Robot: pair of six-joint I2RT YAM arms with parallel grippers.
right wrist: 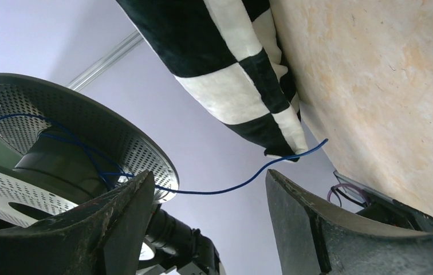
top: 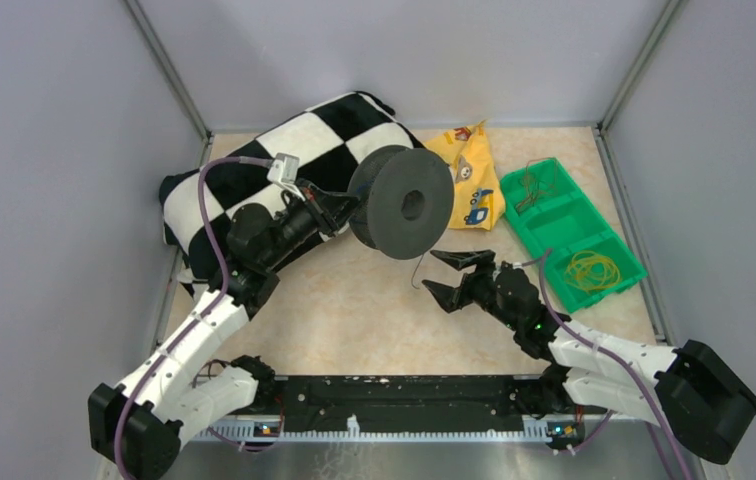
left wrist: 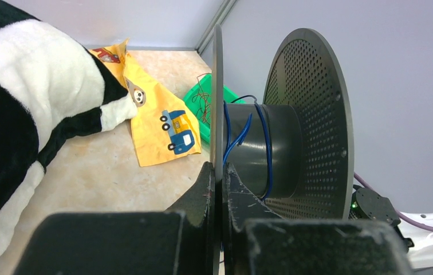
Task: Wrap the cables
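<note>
Robot lab test cell: plain grey panel walls [top: 44,150] w/ metal corner struts [top: 168,70] beyond right gripper [top: 430,271] fingers [top: 462,260], beige tabletop [top: 354,320] beneath, black base rail [top: 404,395] in front.

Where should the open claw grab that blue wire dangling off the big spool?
Grab the blue wire's free stretch just past the spool's rim, coming from the right. It hangs loose in the air there, across the right gripper's open gap, so the fingers can probably close around it.

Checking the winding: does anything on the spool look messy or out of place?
The thin blue wire lies loose on the hub of the dark grey perforated spool, strands crossing and bowing away, and its free end trails off unheld near the open right tool.
</note>
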